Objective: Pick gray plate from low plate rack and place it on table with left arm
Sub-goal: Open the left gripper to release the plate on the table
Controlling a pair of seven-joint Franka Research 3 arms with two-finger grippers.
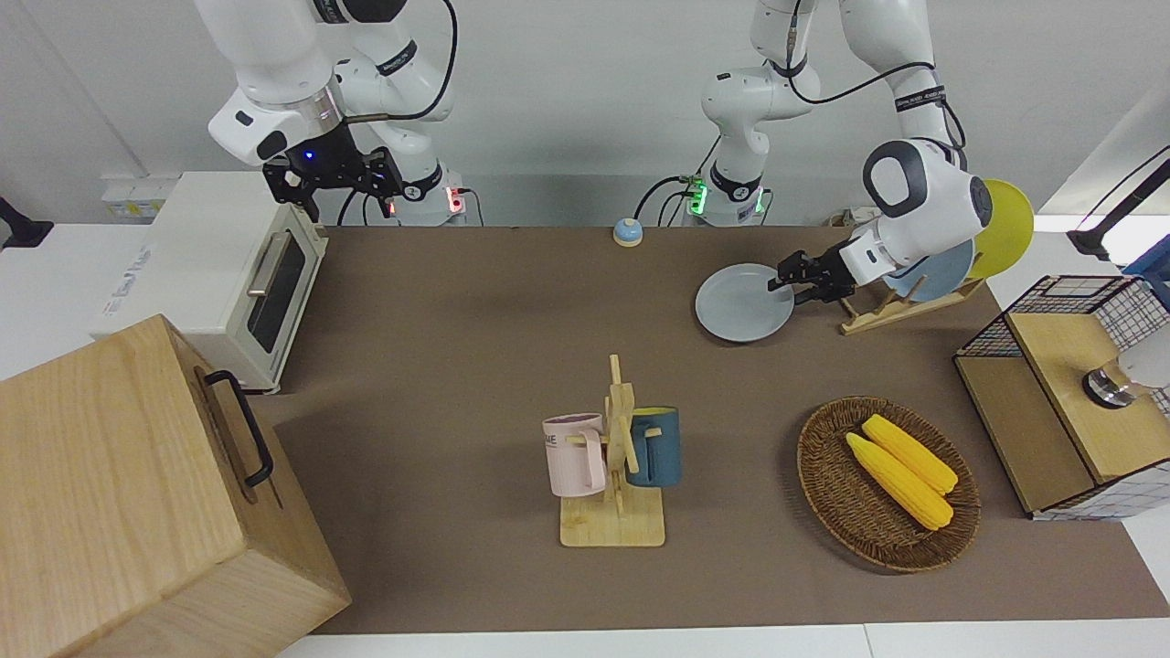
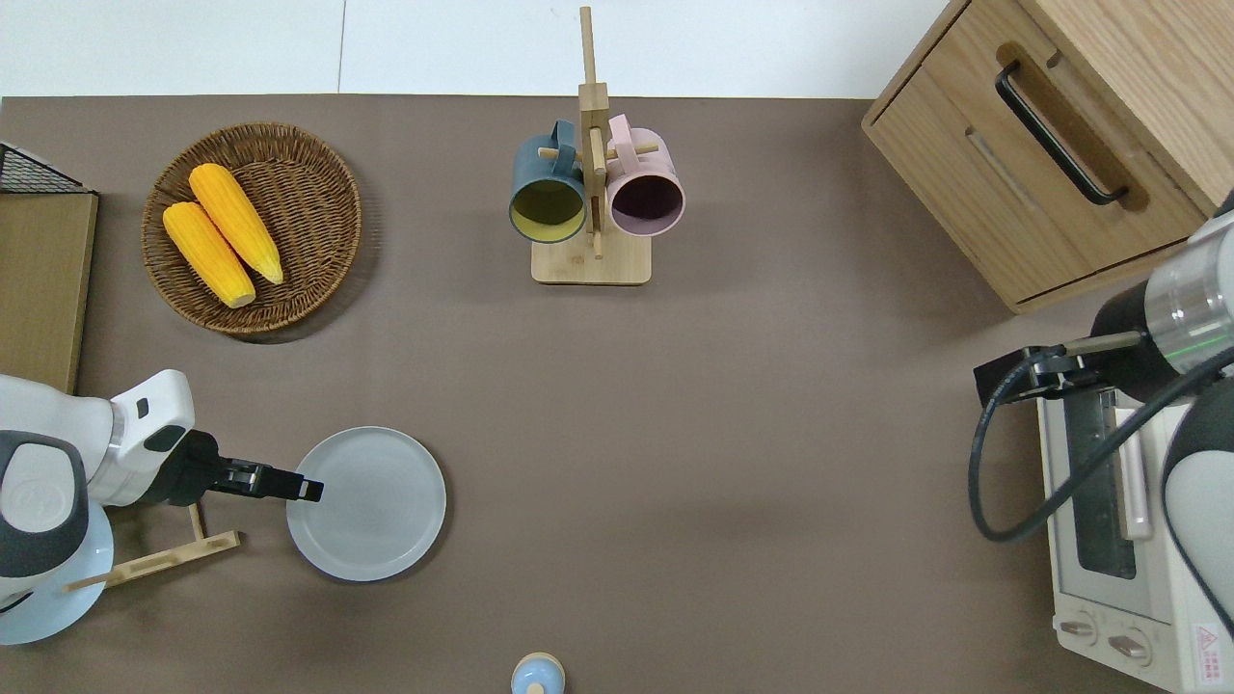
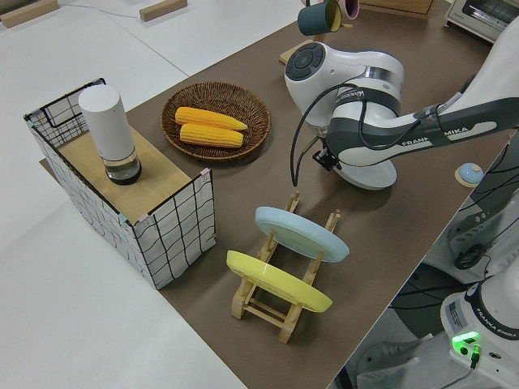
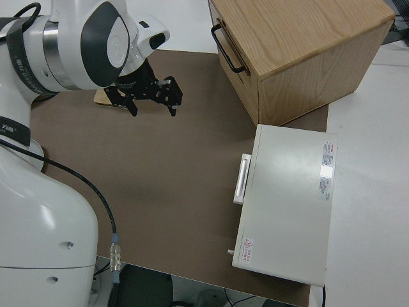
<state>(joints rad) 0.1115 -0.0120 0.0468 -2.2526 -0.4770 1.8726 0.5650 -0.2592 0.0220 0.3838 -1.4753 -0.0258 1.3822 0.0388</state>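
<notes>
The gray plate (image 1: 742,306) (image 2: 371,506) lies flat on the brown table (image 1: 475,320) (image 2: 733,434), beside the low plate rack (image 1: 900,308) (image 2: 159,559) (image 3: 280,312) and toward the right arm's end from it. My left gripper (image 1: 784,279) (image 2: 307,490) reaches steeply down from the rack side, and its tip meets the plate's rim. The rack holds a sky-blue plate (image 1: 937,274) (image 3: 300,232) and a yellow plate (image 1: 1005,224) (image 3: 276,281) on edge. The right gripper (image 1: 334,178) (image 4: 152,102) is parked and open.
A wicker basket (image 1: 827,475) (image 2: 318,207) with two corn cobs and a mug stand (image 1: 614,512) (image 2: 590,265) with two mugs stand farther from the robots. A wire crate (image 1: 1051,302), a toaster oven (image 1: 219,265), a wooden cabinet (image 1: 119,484) and a small bell (image 1: 627,232) ring the table.
</notes>
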